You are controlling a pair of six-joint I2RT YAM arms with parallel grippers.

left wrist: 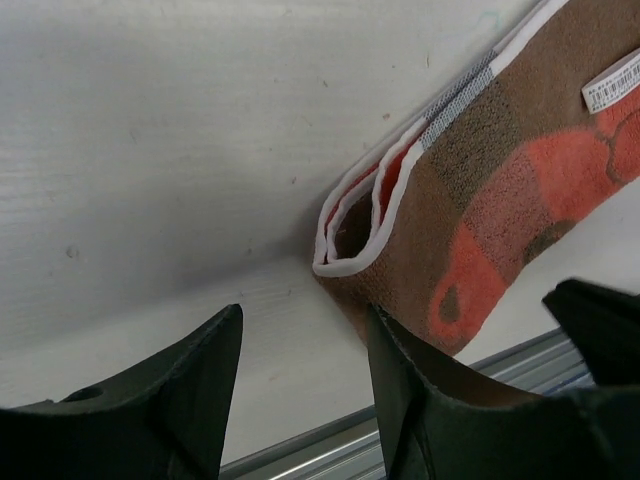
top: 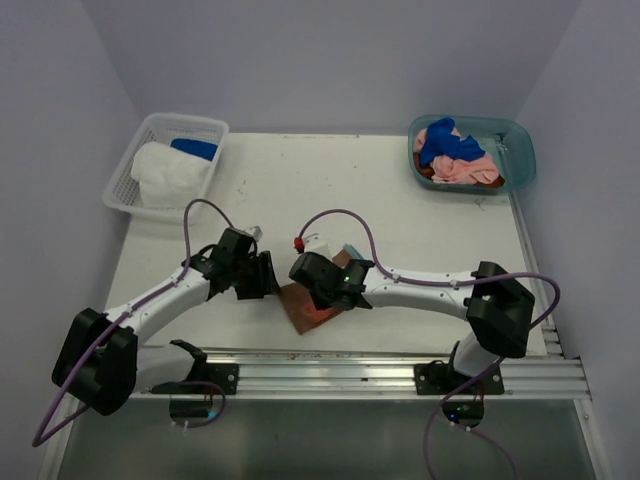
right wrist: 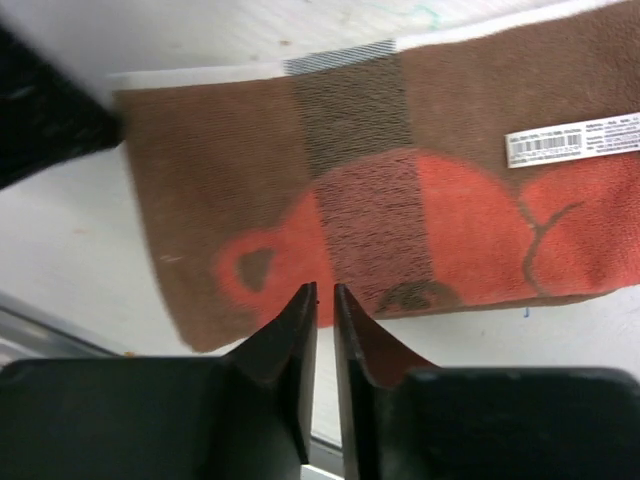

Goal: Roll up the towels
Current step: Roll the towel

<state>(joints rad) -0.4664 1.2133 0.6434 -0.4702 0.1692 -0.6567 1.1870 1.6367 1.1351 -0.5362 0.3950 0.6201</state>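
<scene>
1. We see the brown towel (top: 305,306) (left wrist: 480,200) (right wrist: 400,200) lying folded flat at the near edge of the worktop (top: 400,215), btwn the two arms. More towels fill the teal tub (top: 522,160) far right, and others sit in the mesh basket (top: 124,186) far left.
2. On the left gripper (top: 268,281) (left wrist: 300,320) the fingers stand apart and empty, just beside the towel's folded end. On the right gripper (top: 312,290) (right wrist: 325,290) they're almost together over the towel's near edge. We can't tell if they nip cloth.
3. Risks, as we judge:
   - The smooth top may let the cloth slide, not roll.
   - The stacked layers may splay.
   - The arms are v. close, so they could clash.
   - The rail (top: 380,366) alongside may snag the towel.
4. The surface is white and scuffed, w/ pale walls on three sides.
</scene>
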